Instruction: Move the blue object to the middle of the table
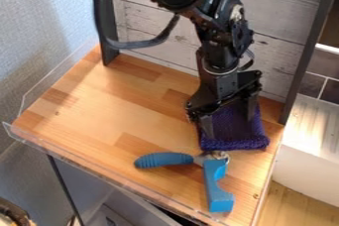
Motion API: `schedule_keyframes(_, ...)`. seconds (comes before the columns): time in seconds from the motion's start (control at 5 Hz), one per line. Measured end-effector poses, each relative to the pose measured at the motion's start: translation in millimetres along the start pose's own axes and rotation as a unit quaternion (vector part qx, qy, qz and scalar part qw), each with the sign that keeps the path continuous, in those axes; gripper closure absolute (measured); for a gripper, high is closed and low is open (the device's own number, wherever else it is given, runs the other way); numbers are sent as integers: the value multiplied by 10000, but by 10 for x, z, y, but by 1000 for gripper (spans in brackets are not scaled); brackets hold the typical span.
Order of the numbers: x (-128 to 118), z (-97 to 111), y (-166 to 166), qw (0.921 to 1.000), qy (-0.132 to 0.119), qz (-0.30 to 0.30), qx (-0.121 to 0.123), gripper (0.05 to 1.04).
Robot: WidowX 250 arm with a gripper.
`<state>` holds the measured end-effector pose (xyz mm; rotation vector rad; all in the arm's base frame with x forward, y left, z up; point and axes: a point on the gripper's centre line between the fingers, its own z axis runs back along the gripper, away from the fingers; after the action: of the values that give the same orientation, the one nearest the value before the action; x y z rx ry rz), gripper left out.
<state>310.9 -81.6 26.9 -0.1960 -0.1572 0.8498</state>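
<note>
Two blue things lie near the front of the wooden desk (116, 106), toward its right side as seen in the camera view, and which of them the task means cannot be told. The blue block (215, 190) has its long axis running from back to front, turned just slightly from the view's vertical. Its narrower end points back and its squared end points toward the front edge, with a curved notch opening to the right. The blue-handled utensil (164, 159) lies nearly crosswise to it, its rounded grip pointing left and its metal head (213, 156) pointing right, right at the block's back end; whether the two touch is unclear.

Just behind them is a purple cloth (235, 130), its front edge close to the metal head. The black tool (230, 127) hangs over the cloth, pointing down, its fingers spread wide with purple fabric visible between them; neither blue thing is between them. The cloth and the tool stand in the way on the rear side of the blue things. A clear guard (99, 169) runs along the front edge, and a black post (104, 22) stands at the back left.
</note>
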Motion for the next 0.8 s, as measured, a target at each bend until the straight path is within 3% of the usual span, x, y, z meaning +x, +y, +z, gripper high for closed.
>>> schedule_keyframes(0.2, -180, -24, 10, 9972, 100, -739, 102, 83)
schedule_keyframes(0.4, -388, -78, 85, 9888, 340, -1442, 178, 83)
schedule_keyframes(0.6, -547, -99, 89, 9781, 425, -2025, 214, 83)
schedule_keyframes(0.8, -620, -120, 164, 9777, 355, -2022, 453, 83)
